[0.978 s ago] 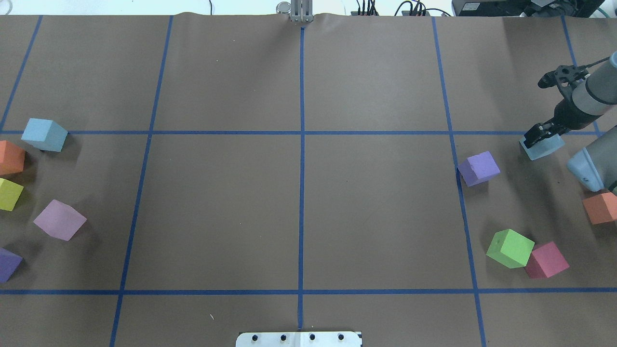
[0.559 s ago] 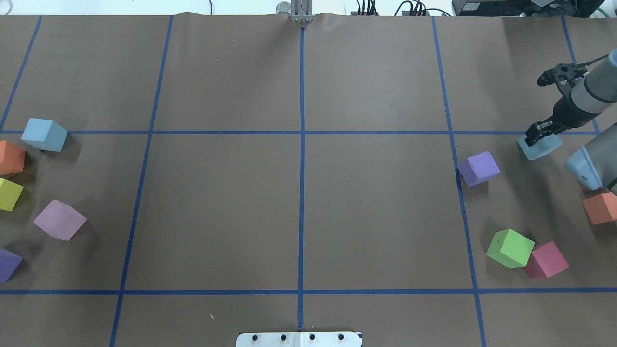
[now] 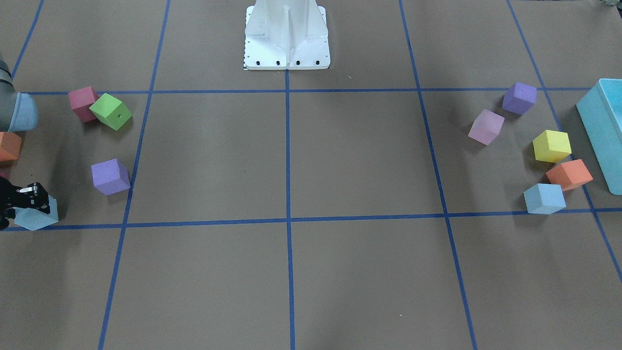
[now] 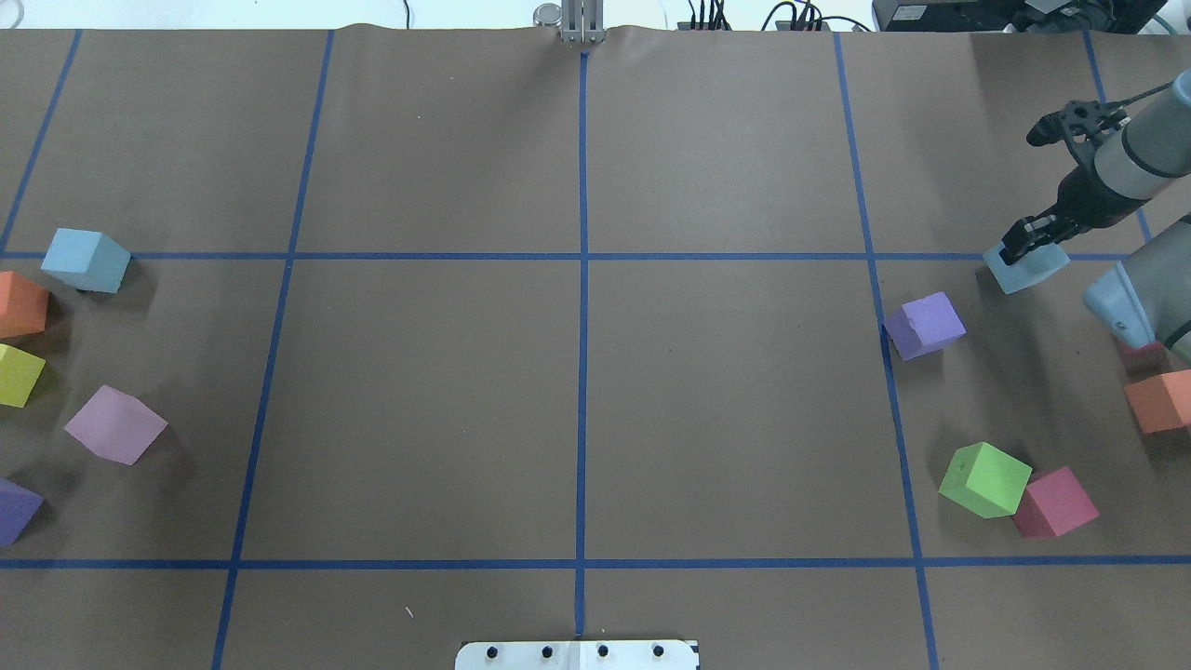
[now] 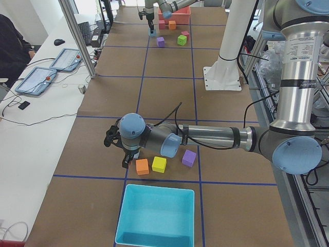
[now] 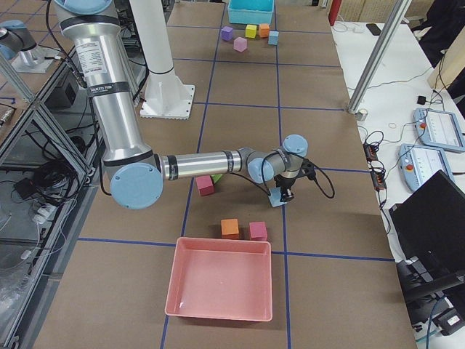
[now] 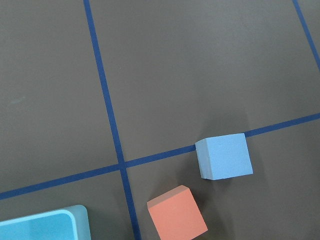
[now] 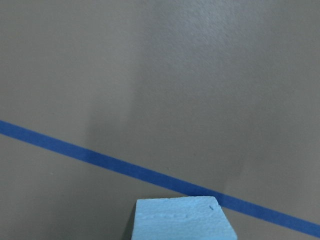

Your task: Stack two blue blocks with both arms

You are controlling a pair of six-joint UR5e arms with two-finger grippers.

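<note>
Exterior right view, nearest first: the right gripper (image 6: 285, 193) is closed on one blue block (image 6: 277, 201), pinching it from above. Against the overhead view a second ago, that cube has travelled away from the robot and slightly toward the table's centre, up to the tape line (image 4: 930, 256). The pick looks done and the carry begun. At the far end the second blue block (image 4: 86, 261) sits untouched beside an orange cube (image 4: 20, 304). The left gripper (image 5: 125, 162) hovers nearby; whether its jaws are apart I cannot tell.
</note>
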